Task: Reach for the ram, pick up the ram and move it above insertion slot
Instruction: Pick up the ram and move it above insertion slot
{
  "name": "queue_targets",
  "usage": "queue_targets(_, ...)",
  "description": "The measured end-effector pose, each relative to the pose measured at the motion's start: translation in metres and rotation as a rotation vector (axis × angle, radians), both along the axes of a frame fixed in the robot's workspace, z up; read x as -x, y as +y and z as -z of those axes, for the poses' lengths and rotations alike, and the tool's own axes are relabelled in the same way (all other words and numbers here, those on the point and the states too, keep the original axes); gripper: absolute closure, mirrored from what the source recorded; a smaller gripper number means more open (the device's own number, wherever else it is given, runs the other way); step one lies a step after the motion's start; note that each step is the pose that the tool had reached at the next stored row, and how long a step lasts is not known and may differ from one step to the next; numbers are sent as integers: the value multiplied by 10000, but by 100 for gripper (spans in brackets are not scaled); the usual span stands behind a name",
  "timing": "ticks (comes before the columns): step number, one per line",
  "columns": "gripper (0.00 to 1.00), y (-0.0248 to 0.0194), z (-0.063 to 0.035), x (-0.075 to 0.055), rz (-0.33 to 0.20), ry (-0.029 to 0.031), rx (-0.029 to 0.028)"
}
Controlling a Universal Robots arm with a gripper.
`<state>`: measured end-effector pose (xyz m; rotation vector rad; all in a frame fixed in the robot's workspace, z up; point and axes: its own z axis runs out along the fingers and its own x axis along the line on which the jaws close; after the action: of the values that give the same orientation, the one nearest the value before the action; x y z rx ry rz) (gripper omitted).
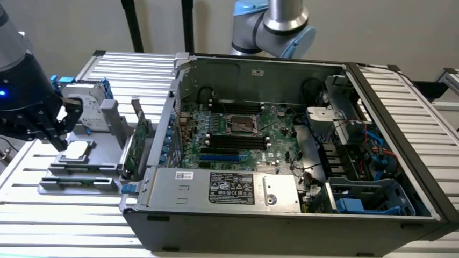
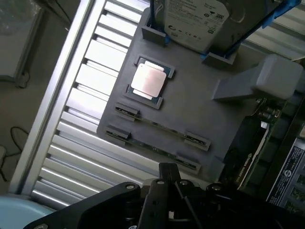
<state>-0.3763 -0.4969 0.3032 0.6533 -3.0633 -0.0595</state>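
Grey fixture tray (image 2: pixel 190 109): the ram (image 2: pixel 162 127) edge-on, faint; end effector (image 2: pixel 167 176) cut off.

Open computer case (image 1: pixel 287 232) and grey fixture (image 1: pixel 97 141) on the slatted counter (image 1: pixel 64 226).
We see the fixture at the exterior view's left, carrying a processor (image 2: pixel 148 80), a blue-framed hard drive (image 1: pixel 91 110) and a green expansion card (image 1: pixel 135 150).

The tray (image 1: pixel 107 144) is sitting at the exterior view's left of the computer case (image 1: pixel 215 228). On it the hard drive (image 1: pixel 90 110) is standing at the back, the processor (image 1: pixel 77 150) is lying before it, the ram (image 2: pixel 161 128) is lying before that, and the expansion card (image 1: pixel 136 145) is standing beside the case.
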Motion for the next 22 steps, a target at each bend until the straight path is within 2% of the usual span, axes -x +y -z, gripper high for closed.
queue_targets(22,89,0,0,0,-4000,0,0)
